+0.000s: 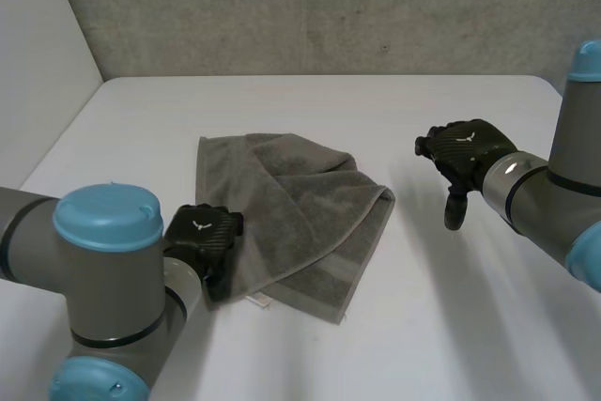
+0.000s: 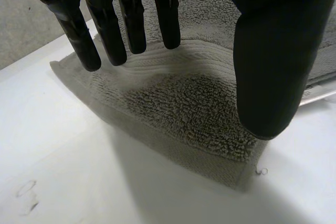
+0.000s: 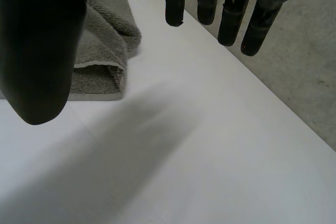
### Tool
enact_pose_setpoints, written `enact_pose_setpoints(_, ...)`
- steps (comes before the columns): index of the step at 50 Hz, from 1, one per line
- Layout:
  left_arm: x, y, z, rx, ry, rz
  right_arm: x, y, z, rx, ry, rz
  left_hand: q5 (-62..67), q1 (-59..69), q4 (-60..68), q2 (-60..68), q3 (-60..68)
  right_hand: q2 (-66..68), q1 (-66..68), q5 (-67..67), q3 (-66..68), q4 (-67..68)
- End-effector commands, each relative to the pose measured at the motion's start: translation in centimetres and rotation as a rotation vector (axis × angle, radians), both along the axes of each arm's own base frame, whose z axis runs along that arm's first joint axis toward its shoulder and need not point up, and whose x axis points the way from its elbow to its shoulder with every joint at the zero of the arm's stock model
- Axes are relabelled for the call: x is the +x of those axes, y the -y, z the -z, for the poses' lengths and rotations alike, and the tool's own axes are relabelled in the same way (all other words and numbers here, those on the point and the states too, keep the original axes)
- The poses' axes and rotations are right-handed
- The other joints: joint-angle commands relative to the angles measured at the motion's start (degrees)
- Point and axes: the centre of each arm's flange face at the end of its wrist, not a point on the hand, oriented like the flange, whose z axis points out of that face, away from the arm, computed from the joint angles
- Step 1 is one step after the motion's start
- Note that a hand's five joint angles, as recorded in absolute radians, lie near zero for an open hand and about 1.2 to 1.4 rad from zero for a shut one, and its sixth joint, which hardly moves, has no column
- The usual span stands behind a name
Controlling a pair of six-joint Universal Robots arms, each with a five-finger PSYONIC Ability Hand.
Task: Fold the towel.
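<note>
A grey towel [image 1: 300, 213] lies loosely folded on the white table [image 1: 451, 326], with its upper layer rumpled. My left hand [image 1: 202, 237] is at the towel's near left corner. In the left wrist view that corner [image 2: 189, 103] lies below my left hand [image 2: 273, 51], between the straight fingers [image 2: 131, 19] and the thumb, with nothing pinched. My right hand [image 1: 465, 152] hovers over bare table to the right of the towel, fingers straight and pointing mostly sideways. In the right wrist view the towel's folded end [image 3: 100, 45] lies beside the thumb of my right hand [image 3: 42, 35], apart from it.
A concrete wall [image 1: 329, 7] runs behind the table's far edge. Bare white table stretches to the right of and in front of the towel. The wall [image 3: 310, 66] shows past the table's edge in the right wrist view.
</note>
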Motion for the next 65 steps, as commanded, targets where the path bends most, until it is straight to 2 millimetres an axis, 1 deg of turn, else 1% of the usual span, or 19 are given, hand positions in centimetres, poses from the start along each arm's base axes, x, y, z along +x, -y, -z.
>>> enact_pose_setpoints(1, -0.6, 0.5, 1.5, -0.01, -0.006, 0.009, 0.5, -0.5, 0.5, -0.005, -0.001, -0.019, 8.9, 8.9, 8.9, 8.8, 8.8, -4.2, -3.5, -3.4, -4.2, -4.9)
enact_pose_setpoints(11, -1.2, 1.2, 2.8, -0.034, -0.013, 0.014, 0.7, -0.7, 1.2, 0.015, -0.009, -0.026, 21.2, 21.2, 21.2, 21.1, 21.1, -4.2, -3.5, -3.4, -4.2, -4.9)
enact_pose_setpoints(13, -1.3, 1.5, 2.7, -0.05, -0.022, 0.014, 0.7, -0.8, 1.2, 0.017, -0.009, -0.026, 32.2, 32.2, 32.2, 32.2, 32.2, -4.2, -3.5, -3.4, -4.2, -4.9)
enact_pose_setpoints(14, -1.3, 1.5, 2.7, -0.05, -0.022, 0.013, 0.7, -0.8, 1.3, 0.017, -0.009, -0.026, 32.3, 32.3, 32.3, 32.2, 32.2, -4.2, -3.5, -3.4, -4.2, -4.9)
enact_pose_setpoints(16, -1.5, 1.7, 2.2, -0.078, -0.04, 0.011, 0.6, -0.8, 1.4, 0.019, -0.01, -0.026, 45.3, 45.4, 45.3, 45.3, 45.3, -4.2, -3.5, -3.4, -4.2, -4.9)
enact_pose_setpoints(17, -1.5, 1.7, 2.2, -0.078, -0.04, 0.011, 0.6, -0.8, 1.4, 0.018, -0.009, -0.024, 45.4, 45.4, 45.4, 45.4, 45.4, -4.2, -3.5, -3.4, -4.2, -4.9)
enact_pose_setpoints(18, -1.5, 1.9, 1.7, -0.099, -0.052, 0.008, 0.6, -0.8, 1.4, 0.018, -0.009, -0.024, 54.0, 54.1, 54.0, 54.0, 54.0, -4.2, -3.5, -3.4, -4.2, -4.9)
enact_pose_setpoints(19, -1.5, 1.9, 1.6, -0.099, -0.052, 0.008, 0.6, -0.8, 1.4, 0.017, -0.009, -0.024, 54.1, 54.2, 54.1, 54.1, 54.1, -4.2, -3.5, -3.4, -4.2, -4.9)
enact_pose_setpoints(27, -1.8, 2.8, -3.6, -0.233, -0.141, 0.0, 0.4, -1.3, 2.3, 0.053, 0.003, -0.015, 54.1, 54.2, 54.1, 54.1, 54.1, -4.2, -3.5, -3.4, -4.2, -4.9)
enact_pose_setpoints(33, -1.7, 3.3, -5.7, -0.282, -0.176, -0.014, 0.2, -2.1, 3.3, 0.161, 0.113, 0.042, 54.1, 54.2, 54.1, 54.1, 54.1, -4.2, -3.5, -3.4, -4.2, -4.9)
enact_pose_setpoints(35, -0.9, 4.1, -7.4, -0.321, -0.197, -0.041, 0.1, -2.5, 3.7, 0.196, 0.142, 0.049, 54.1, 54.2, 54.1, 54.1, 54.1, -4.2, -3.5, -3.4, -4.2, -4.9)
enact_pose_setpoints(36, -0.9, 4.1, -7.4, -0.322, -0.197, -0.041, 0.3, -3.0, 4.3, 0.232, 0.168, 0.044, 54.1, 54.2, 54.1, 54.1, 54.1, -4.2, -3.5, -3.4, -4.2, -4.9)
enact_pose_setpoints(39, 0.1, 4.9, -9.2, -0.358, -0.213, -0.073, 0.3, -3.5, 4.8, 0.269, 0.195, 0.034, 54.1, 54.2, 54.1, 54.1, 54.1, -4.2, -3.5, -3.4, -4.2, -4.9)
enact_pose_setpoints(43, 0.1, 4.8, -12.0, -0.414, -0.249, -0.075, 1.4, -5.2, 5.6, 0.362, 0.281, -0.039, 54.1, 54.2, 54.1, 54.1, 54.1, -3.0, -2.2, -2.2, -2.9, -3.6)
enact_pose_setpoints(44, 0.1, 4.8, -12.0, -0.414, -0.249, -0.075, 1.9, -5.7, 5.8, 0.382, 0.305, -0.06, 54.1, 54.2, 54.1, 54.1, 54.1, -1.5, -0.7, -0.7, -1.4, -2.1)
enact_pose_setpoints(46, 0.1, 4.7, -13.7, -0.45, -0.273, -0.073, 2.3, -6.1, 6.1, 0.394, 0.323, -0.075, 54.1, 54.2, 54.1, 54.1, 54.1, 0.1, 0.8, 0.8, 0.1, -0.6)
enact_pose_setpoints(49, 0.1, 4.7, -15.1, -0.482, -0.293, -0.072, 2.9, -6.6, 6.9, 0.394, 0.33, -0.096, 54.1, 54.2, 54.1, 54.1, 54.1, 3.4, 4.1, 4.2, 3.5, 2.7)
enact_pose_setpoints(57, 0.3, 5.4, -16.9, -0.528, -0.32, -0.087, 4.5, -7.7, 8.7, 0.36, 0.325, -0.144, 54.1, 54.2, 54.1, 54.1, 54.1, 9.2, 9.9, 9.9, 9.2, 8.5)
enact_pose_setpoints(65, 0.4, 5.4, -17.4, -0.533, -0.323, -0.089, 6.3, -9.2, 10.4, 0.349, 0.318, -0.22, 54.1, 54.2, 54.1, 54.1, 54.1, 11.3, 12.1, 12.1, 11.4, 10.7)
